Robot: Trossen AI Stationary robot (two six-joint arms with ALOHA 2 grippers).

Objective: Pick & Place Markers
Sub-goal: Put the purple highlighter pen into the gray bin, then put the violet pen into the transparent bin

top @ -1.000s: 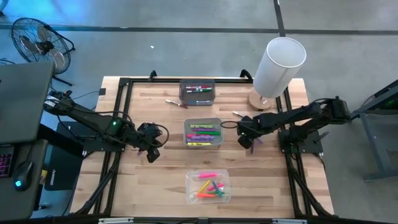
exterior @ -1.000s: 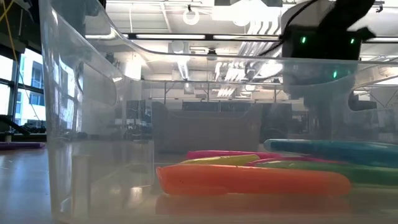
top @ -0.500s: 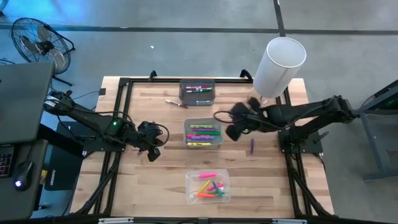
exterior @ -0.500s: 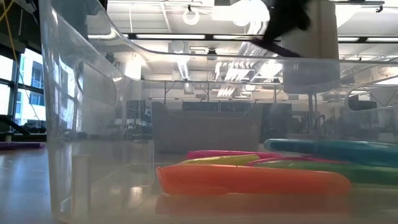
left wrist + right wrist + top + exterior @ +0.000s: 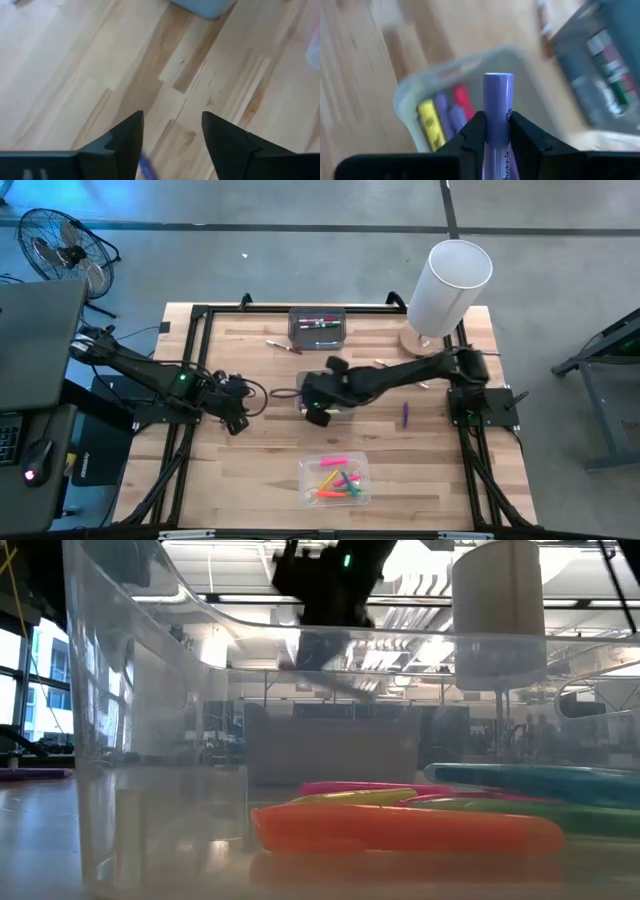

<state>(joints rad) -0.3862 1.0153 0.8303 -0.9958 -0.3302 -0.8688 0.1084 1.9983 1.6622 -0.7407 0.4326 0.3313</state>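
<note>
- We find the right gripper [image 5: 316,412] reached across to table centre, over the 9 o'clock end of the middle bin [image 5: 345,375]. Its jaws pinch a purple marker [image 5: 498,107], which stands up between the fingers in the right wrist view.
- That view shows the bin directly beyond the held marker, with yellow, purple and red markers [image 5: 442,116] lying inside.
- We judge the step in hand to be the carry-and-place of this marker; it is not yet released.
- The next move calls for lowering over the bin's interior, clear of the rim, then parting the jaws.
- The left gripper [image 5: 171,135] sits at 9 o'clock of the middle bin, jaws spread over bare wood and holding nothing; a blue-purple marker tip [image 5: 146,167] shows between its fingers.
- 1 purple marker [image 5: 405,414] lies loose at 3 o'clock of the middle bin, and 1 marker [image 5: 283,346] at 11 o'clock.
- The front bin [image 5: 362,463] at 6 o'clock holds orange, pink and green markers [image 5: 405,826].
</note>
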